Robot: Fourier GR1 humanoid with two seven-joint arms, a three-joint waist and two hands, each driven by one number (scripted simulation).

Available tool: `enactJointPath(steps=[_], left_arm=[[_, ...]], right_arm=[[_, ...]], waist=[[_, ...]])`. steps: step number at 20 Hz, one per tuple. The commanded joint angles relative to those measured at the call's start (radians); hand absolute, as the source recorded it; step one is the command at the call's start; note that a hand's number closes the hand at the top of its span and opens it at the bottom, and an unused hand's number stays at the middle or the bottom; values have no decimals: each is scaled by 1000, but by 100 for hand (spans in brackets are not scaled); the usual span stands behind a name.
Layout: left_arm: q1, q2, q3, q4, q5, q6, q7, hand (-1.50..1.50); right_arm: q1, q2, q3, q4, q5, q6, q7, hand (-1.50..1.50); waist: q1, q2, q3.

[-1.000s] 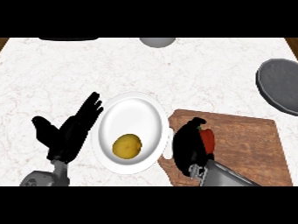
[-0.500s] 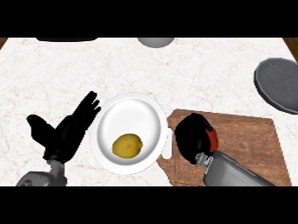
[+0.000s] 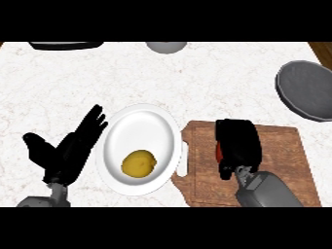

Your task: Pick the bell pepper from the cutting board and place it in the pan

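A red bell pepper point(image 3: 218, 151) lies on the wooden cutting board point(image 3: 283, 151); only a thin red strip of it shows at the left of my right hand point(image 3: 238, 143). That hand lies palm down over the pepper, fingers curled round it. The dark grey pan point(image 3: 313, 91) sits at the counter's right edge, well above and to the right of the board. My left hand point(image 3: 71, 148) rests open at the lower left, fingers up, beside the plate.
A white plate point(image 3: 150, 129) with a yellow-brown potato point(image 3: 138, 163) on it lies left of the board. A grey bowl point(image 3: 166, 46) and a dark object point(image 3: 65, 44) sit at the counter's far edge.
My right hand has moved up and right over the board and settled on the pepper, hiding more of it. The left hand has stayed still.
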Motion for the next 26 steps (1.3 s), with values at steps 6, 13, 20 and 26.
enactJointPath(steps=[6, 13, 20, 26], left_arm=[[-7, -25, -21, 5, -20, 3, -8, 0], [-16, -17, -19, -17, -20, -22, 1, 0], [-47, -44, -17, 3, -36, -8, 40, 0], [-33, -41, 9, 7, -28, -41, 12, 0]], right_arm=[[106, 18, -112, -328, 49, -315, 66, 150], [128, 52, -325, -364, -165, -471, -44, 150], [134, -65, -566, -107, -392, -559, -342, 150], [10, -113, -626, 194, -301, -669, -459, 150]], waist=[[19, 1, -1], [43, 7, -1], [47, 9, -1], [54, 10, -2]])
